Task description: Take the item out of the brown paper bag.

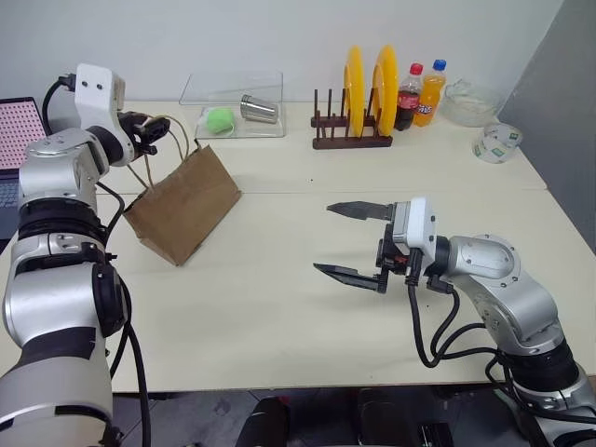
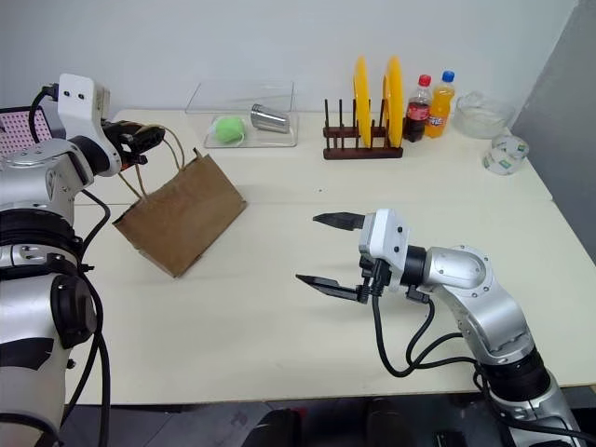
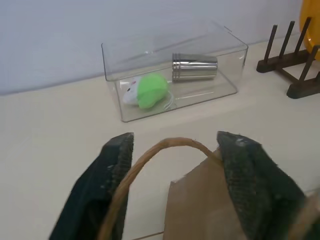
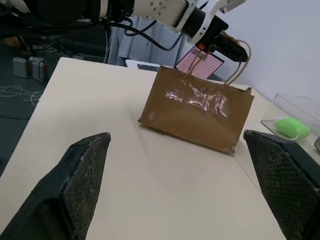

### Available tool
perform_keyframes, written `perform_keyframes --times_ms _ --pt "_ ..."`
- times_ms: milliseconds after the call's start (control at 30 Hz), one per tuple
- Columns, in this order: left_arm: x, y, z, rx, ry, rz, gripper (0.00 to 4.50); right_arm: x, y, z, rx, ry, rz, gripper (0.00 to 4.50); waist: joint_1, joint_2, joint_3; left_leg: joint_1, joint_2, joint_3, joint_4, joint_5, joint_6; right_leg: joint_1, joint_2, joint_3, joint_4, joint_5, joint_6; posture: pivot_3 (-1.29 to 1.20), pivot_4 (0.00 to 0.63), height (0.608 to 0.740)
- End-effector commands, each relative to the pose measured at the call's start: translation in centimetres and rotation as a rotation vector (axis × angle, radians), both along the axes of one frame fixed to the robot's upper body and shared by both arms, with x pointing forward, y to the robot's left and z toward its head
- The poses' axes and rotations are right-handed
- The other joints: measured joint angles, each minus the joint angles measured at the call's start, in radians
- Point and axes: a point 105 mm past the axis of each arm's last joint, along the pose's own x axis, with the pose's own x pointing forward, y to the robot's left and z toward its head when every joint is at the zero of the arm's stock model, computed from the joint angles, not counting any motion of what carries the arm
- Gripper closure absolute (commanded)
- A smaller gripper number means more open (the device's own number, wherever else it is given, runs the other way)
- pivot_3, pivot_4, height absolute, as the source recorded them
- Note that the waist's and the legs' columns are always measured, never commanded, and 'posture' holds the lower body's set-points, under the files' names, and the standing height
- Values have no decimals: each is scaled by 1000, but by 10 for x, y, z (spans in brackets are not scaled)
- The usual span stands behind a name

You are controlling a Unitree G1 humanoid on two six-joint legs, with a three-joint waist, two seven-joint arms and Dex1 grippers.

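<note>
The brown paper bag (image 1: 186,205) stands tilted on the left part of the table, its twisted loop handles raised. My left gripper (image 1: 149,133) is at those handles. In the left wrist view one handle loop (image 3: 165,146) arcs across the gap between its two fingers (image 3: 112,165), which stand apart around it, and the bag's top edge (image 3: 210,200) lies just below. The item is hidden. My right gripper (image 1: 323,238) hovers open over the middle of the table, pointing toward the bag (image 4: 200,110), with nothing between its fingers.
A clear box (image 1: 233,116) holding a steel cup (image 1: 260,110) and a green object stands at the back. Further right are a wooden rack with yellow plates (image 1: 352,130), cola and orange soda bottles (image 1: 419,93), a glass bowl (image 1: 470,101) and a tape roll (image 1: 495,142). A laptop (image 1: 19,130) sits far left.
</note>
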Motion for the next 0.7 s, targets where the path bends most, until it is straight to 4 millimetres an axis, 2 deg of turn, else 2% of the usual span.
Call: perform_keyframes --times_ms 33,167,300,533,633,700 --pt "-3 2 27 38 -74 -11 3206 -6 -3 9 11 -40 5 0 0 -1 0 0 0 0 0 0 0 0 0 0 0 0 0 0 150 740" --pt "-4 -5 30 52 -53 -82 4429 -8 -7 7 4 -31 -9 0 0 -2 1 0 0 0 0 0 0 0 0 0 0 0 0 0 150 740" --pt "-6 -21 35 87 -29 -209 4471 -11 -15 5 4 -7 -48 0 0 -4 2 -2 0 0 1 0 0 -1 0 -1 0 0 0 0 150 740" --pt "-10 -50 58 146 -64 -384 4471 -18 -31 -2 8 57 -149 0 0 -6 4 -4 0 -1 1 0 0 -1 0 -2 0 0 0 0 150 740" --pt "-10 -74 67 171 -82 -491 4471 -20 -36 -6 10 74 -205 0 0 -6 4 -5 0 -1 1 0 0 -1 0 -2 0 0 0 0 150 740" --pt "-10 -83 70 178 -87 -528 4471 -22 -38 -8 13 83 -227 0 0 -7 4 -6 0 -1 2 0 0 -2 0 -3 0 0 0 0 150 740"
